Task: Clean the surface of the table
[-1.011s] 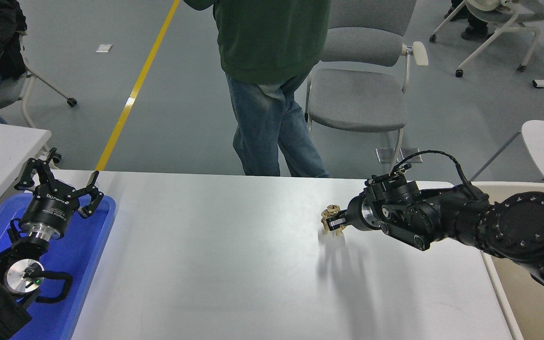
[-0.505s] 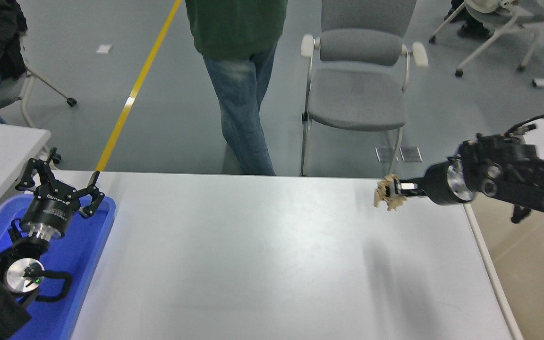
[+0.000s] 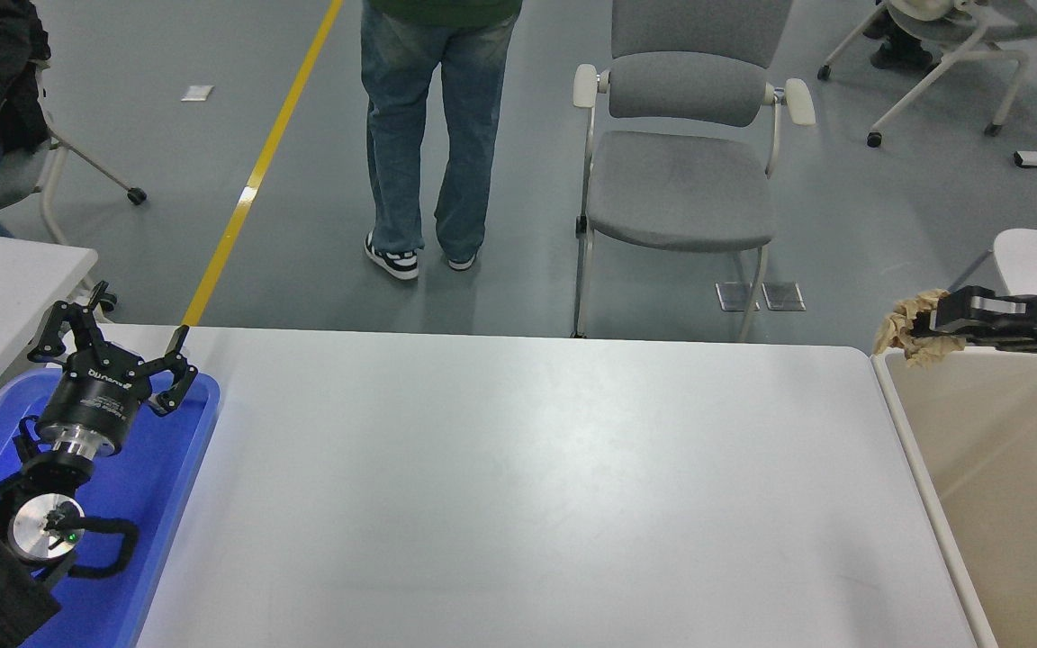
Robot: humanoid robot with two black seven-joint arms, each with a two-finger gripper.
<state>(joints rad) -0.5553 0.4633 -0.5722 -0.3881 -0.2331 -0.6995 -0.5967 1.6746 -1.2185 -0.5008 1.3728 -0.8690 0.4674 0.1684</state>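
Right gripper point(image 3: 931, 322) clamped on crumpled tan paper point(image 3: 904, 326), beige bin point(image 3: 969, 468) below it; left gripper point(image 3: 113, 351) parked, fingers spread.

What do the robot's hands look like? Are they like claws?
A bit! The left gripper is black, with thin jointed fingers spread like claws, white lettering on its round body, a shiny silver ring below and a looping black cable. The right gripper is black too, with silvery patches on its fingers.
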